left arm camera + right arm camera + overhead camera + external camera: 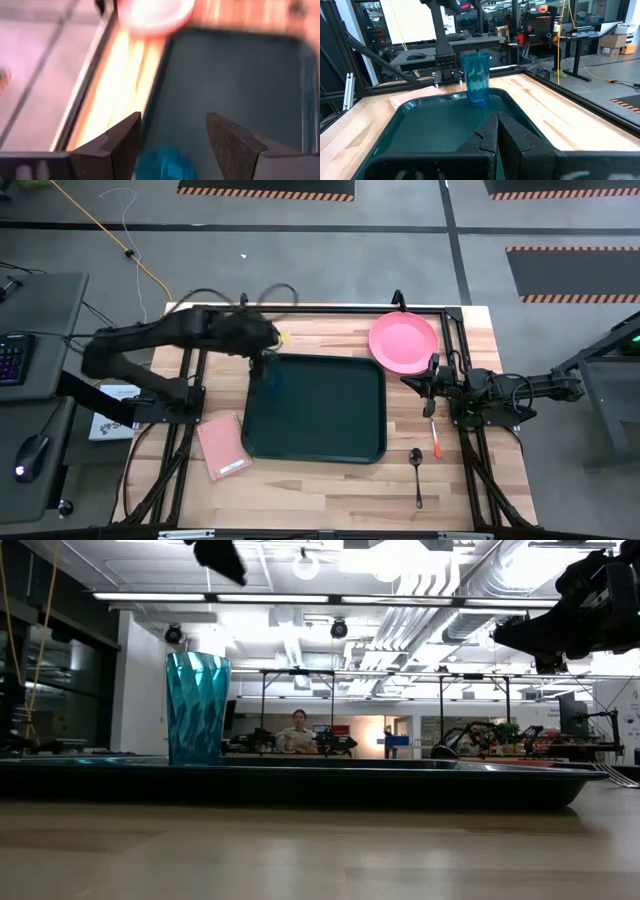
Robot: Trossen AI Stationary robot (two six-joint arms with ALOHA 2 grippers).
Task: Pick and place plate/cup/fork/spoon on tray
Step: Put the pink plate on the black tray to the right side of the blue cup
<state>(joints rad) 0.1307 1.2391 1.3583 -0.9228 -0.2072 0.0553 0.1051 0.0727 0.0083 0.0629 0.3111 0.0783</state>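
The teal cup stands upright on its base in the far left corner of the dark green tray, and it also shows in the right wrist view. My left gripper is open and hovers above the cup, clear of it in the low view. My right gripper is shut and empty, held above the table just right of the tray, beside the pink plate. The fork and the dark spoon lie flat on the table right of the tray.
A pink rectangular pad lies on the table left of the tray. A black metal frame runs along the table's far and side edges. A person sits far back in the room.
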